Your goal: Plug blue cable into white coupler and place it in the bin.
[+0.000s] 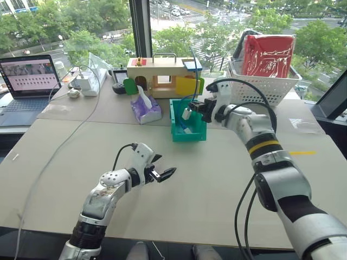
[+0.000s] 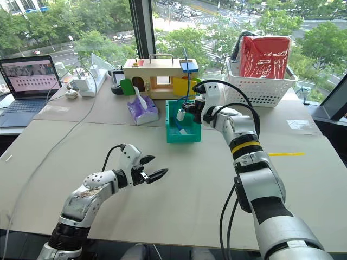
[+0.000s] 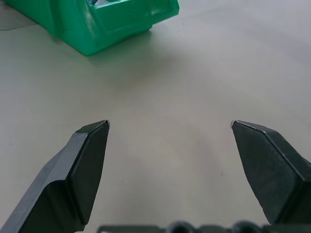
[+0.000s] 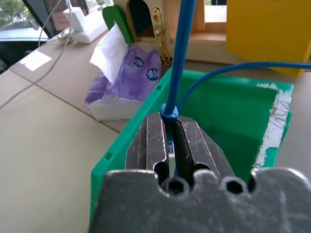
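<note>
Right gripper (image 4: 167, 127): we see its fingers clamped on the blue cable's plug end, held over the bin's near-right part.
Blue cable (image 4: 181, 58): it rises from the fingers and loops back down into the bin.
White coupler (image 1: 186, 114): we see it hanging at the gripper tips, above the bin's inside.
Bin (image 1: 176, 131): centre of the table, just right of the purple tissue pack (image 1: 145, 109).
Left gripper (image 1: 162, 174): fingers wide apart, empty, near side, well apart from the bin.

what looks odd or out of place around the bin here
The blue cable sticks straight up out of the bin instead of lying inside, its plug end pinched in the right gripper. The bin's rim looks scuffed white.
</note>
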Available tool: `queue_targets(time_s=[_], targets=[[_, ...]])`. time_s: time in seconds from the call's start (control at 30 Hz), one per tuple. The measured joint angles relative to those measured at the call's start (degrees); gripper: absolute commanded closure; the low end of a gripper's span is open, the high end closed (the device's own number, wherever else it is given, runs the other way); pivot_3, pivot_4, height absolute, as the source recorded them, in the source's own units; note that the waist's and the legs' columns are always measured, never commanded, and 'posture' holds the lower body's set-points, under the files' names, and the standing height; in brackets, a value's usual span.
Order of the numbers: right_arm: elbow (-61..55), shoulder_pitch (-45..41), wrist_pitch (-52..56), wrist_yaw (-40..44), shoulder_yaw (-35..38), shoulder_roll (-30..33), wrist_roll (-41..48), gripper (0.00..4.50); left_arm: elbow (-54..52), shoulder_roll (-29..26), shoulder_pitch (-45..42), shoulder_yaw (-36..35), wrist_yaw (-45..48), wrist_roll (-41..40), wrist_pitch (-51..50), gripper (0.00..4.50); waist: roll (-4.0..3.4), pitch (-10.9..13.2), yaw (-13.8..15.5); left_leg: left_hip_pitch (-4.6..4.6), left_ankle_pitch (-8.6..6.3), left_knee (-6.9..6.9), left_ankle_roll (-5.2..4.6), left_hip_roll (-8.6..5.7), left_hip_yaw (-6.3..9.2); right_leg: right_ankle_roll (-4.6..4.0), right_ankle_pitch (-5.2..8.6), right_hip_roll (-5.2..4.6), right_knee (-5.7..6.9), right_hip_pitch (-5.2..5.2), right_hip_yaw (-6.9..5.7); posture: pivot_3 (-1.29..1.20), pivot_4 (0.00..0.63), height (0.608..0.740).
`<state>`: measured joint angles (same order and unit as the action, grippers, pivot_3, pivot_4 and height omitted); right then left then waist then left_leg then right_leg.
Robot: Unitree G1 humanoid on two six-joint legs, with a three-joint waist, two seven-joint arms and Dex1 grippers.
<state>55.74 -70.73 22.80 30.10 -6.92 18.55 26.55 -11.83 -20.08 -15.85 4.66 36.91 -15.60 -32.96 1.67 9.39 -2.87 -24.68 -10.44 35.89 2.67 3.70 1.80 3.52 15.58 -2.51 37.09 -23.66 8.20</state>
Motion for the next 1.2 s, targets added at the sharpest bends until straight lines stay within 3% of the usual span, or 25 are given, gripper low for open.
queue_targets(time_s=[0.13, 0.3, 0.4, 0.53, 0.67, 0.77, 0.87, 1.03, 1.2], targets=[[6.65, -3.03, -4.03, 1.07, 3.04, -0.77, -3.45, 1.76, 1.52, 0.32, -0.68, -0.13, -1.05, 0.28, 1.92, 0.09, -0.11, 0.08, 0.05, -0.12, 0.08, -0.04, 0.13, 0.00, 0.00, -0.05, -0.03, 0.01, 0.15, -0.27, 0.01, 0.00, 0.150, 0.725], [5.38, -4.63, -3.52, 2.82, 7.25, -0.66, -3.88, 0.03, 4.45, 1.86, -3.84, -2.86, -3.06, -0.34, 2.73, 0.09, -0.12, 0.08, -0.10, -0.21, 0.10, 0.00, 0.16, 0.00, 0.00, -0.06, -0.03, 0.02, 0.46, -0.48, 0.01, 0.00, 0.150, 0.725], [-1.65, -3.75, 1.95, 4.34, 10.41, 1.89, -2.26, 0.03, 6.30, 1.18, -4.35, -3.37, -2.24, -0.31, 4.77, 0.09, -0.14, 0.09, -0.06, -0.23, 0.11, 0.00, 0.17, -0.01, 0.00, -0.06, -0.03, 0.02, 0.51, -0.52, 0.00, 0.00, 0.150, 0.725], [-20.04, 3.04, 9.46, 4.82, 14.74, 8.19, 0.98, 0.03, 9.30, -1.01, -5.65, -3.83, 0.17, -0.42, 5.76, 0.09, -0.14, 0.09, 0.72, -0.29, 0.11, 0.03, 0.18, -0.01, 0.13, -0.05, -0.03, 0.01, 0.47, -0.44, -0.15, 0.00, 0.150, 0.725], [-37.55, 21.75, 10.11, 3.94, 16.62, 16.03, -1.61, 0.03, 13.35, -5.31, -6.83, -5.48, 1.01, 0.63, 8.37, 0.09, -0.11, 0.07, 0.84, -0.33, 0.11, 0.04, 0.17, -0.05, 0.13, -0.04, -0.02, -0.01, 0.37, -0.44, -0.13, 0.00, 0.150, 0.725], [-43.50, 34.21, 7.49, 3.35, 16.74, 17.27, -4.56, 0.03, 16.08, -7.28, -5.75, -6.64, 1.47, 1.65, 10.77, 0.09, -0.16, 0.10, 0.23, -0.32, 0.11, 0.04, 0.17, -0.05, 0.09, -0.04, -0.02, 0.01, 0.48, -0.53, -0.05, 0.00, 0.150, 0.725], [-54.28, 49.48, 1.99, 5.59, 11.84, 23.01, -11.86, 0.03, 16.69, -7.18, -4.42, -9.45, 2.39, 0.40, 16.08, 0.09, -0.22, 0.13, -0.18, -0.30, 0.13, 0.07, 0.19, -0.05, 0.08, -0.04, -0.02, 0.01, 0.55, -0.55, -0.02, 0.00, 0.150, 0.725], [-65.19, 58.18, 0.50, 5.95, 13.19, 19.13, -9.73, 0.03, 15.97, -6.81, -3.42, -10.99, 3.89, -1.08, 19.66, 0.09, -0.19, 0.15, -1.08, 0.08, 0.27, 0.15, 0.39, -0.05, 0.08, 0.16, 0.10, 0.04, 0.70, -0.17, 0.01, 0.00, 0.150, 0.725], [-66.28, 60.02, 0.36, 4.43, 16.92, 17.00, -8.16, 0.03, 17.31, -5.69, -3.39, -11.04, 4.13, -1.94, 20.60, 0.09, -0.17, 0.16, -0.97, 0.28, 0.31, 0.32, 0.45, -0.06, 0.09, 0.40, 0.18, 0.03, 0.61, 0.15, 0.01, 0.00, 0.150, 0.725]])
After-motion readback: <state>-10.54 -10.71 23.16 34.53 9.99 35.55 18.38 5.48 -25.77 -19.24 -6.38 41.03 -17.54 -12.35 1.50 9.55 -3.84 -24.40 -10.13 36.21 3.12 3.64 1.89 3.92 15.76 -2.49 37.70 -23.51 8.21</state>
